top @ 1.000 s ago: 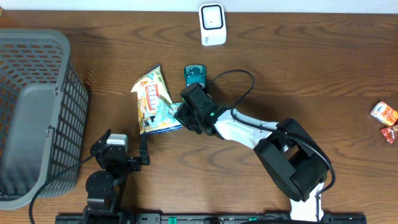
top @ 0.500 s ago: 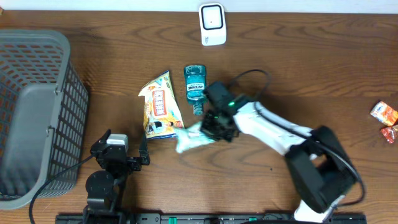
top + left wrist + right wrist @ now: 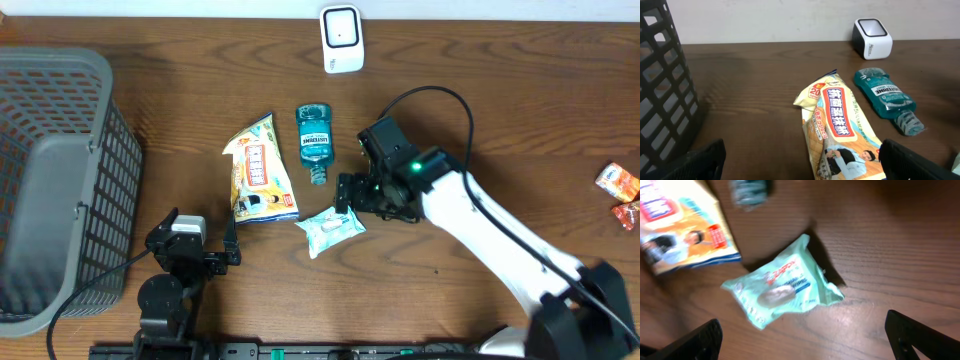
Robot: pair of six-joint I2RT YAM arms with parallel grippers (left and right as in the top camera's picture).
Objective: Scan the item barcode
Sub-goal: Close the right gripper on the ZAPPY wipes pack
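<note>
Wipes pack (image 3: 330, 229), just beside right gripper (image 3: 346, 194): mint green, white label.
Snack bag (image 3: 258, 168): yellow-orange, red lettering.
Bottle (image 3: 314, 133): teal.
Scanner (image 3: 341, 38): white.
Basket (image 3: 118, 150): grey lattice.
Table (image 3: 520, 110): brown woodgrain.

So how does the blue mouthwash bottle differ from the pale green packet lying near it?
The mouthwash bottle is rigid and see-through teal, while the green packet is a soft, opaque, pale pouch. The bottle lies straight, with its cap toward the robot's side, and the packet lies slanted. Both lie flat on the table.
</note>
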